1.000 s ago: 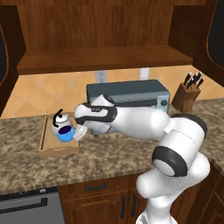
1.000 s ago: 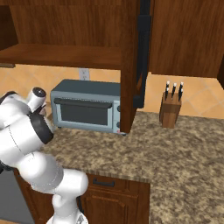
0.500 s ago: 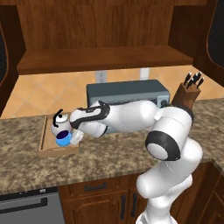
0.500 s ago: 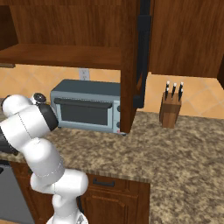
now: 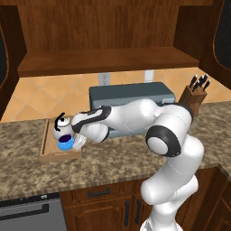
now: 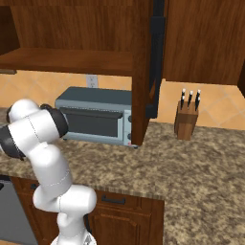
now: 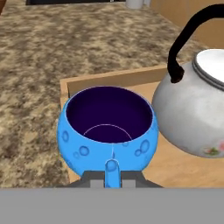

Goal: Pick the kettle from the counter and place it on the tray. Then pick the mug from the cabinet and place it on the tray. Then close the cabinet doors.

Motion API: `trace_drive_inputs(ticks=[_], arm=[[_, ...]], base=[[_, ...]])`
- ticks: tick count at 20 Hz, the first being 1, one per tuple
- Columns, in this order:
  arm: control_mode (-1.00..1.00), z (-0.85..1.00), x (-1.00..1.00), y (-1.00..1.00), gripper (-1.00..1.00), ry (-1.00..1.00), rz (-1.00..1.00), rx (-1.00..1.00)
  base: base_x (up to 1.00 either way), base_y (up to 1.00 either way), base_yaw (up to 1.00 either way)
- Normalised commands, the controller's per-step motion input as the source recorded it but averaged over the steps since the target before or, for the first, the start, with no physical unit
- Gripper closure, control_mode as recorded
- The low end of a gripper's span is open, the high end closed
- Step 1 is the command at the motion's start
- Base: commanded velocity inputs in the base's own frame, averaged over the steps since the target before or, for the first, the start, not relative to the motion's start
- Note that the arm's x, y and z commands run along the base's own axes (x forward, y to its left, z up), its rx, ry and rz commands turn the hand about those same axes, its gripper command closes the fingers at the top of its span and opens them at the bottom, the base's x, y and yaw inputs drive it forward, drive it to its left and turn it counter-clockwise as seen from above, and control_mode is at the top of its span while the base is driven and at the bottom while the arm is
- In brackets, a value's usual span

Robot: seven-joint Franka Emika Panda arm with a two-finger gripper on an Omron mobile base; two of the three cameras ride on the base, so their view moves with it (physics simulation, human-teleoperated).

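My gripper point(image 5: 76, 140) is shut on the handle of the blue mug point(image 5: 65, 144), which it holds upright low over the front part of the wooden tray point(image 5: 47, 154). In the hand view the mug point(image 7: 108, 127) is close up with its dark inside empty, and its handle sits between the tips of the gripper point(image 7: 112, 178). The silvery kettle point(image 7: 192, 109) stands on the tray point(image 7: 131, 78) right beside the mug. I cannot tell whether the mug touches the tray floor. The cabinet point(image 5: 103, 61) stands open with a bare shelf, and its doors point(image 6: 155, 57) are swung out.
A grey toaster oven point(image 5: 131, 95) stands on the granite counter point(image 5: 113, 163) behind my arm, with a knife block point(image 5: 195, 95) to its right. Wooden drawers point(image 5: 97, 194) run below the counter.
The arm has swung its elbow round and the hand has carried the mug slightly down toward the tray beside the kettle. The grip on the mug is unchanged.
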Motion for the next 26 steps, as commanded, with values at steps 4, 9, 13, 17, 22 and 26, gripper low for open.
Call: trace_drive_inputs(ticks=[4, 9, 13, 17, 22, 26], arm=[[-1.00, -0.01, 0.20, 0.01, 1.00, -0.06, 0.00, 0.00], [-1.00, -0.05, 0.28, 0.05, 1.00, 0.00, 0.00, 0.00], [-1.00, -0.30, 0.13, 0.17, 1.00, 0.00, 0.00, 0.00], [-1.00, -0.37, 0.05, 0.20, 1.00, 0.00, 0.00, 0.00], [-1.00, -0.12, 0.00, 0.02, -1.00, 0.00, 0.00, 0.00], [-1.00, 0.06, -0.05, 0.00, -1.00, 0.00, -0.02, 0.00]], base=[[0.00, 0.00, 0.00], [0.00, 0.00, 0.00], [0.00, 0.00, 0.00], [0.00, 0.00, 0.00], [0.00, 0.00, 0.00], [0.00, 0.00, 0.00]])
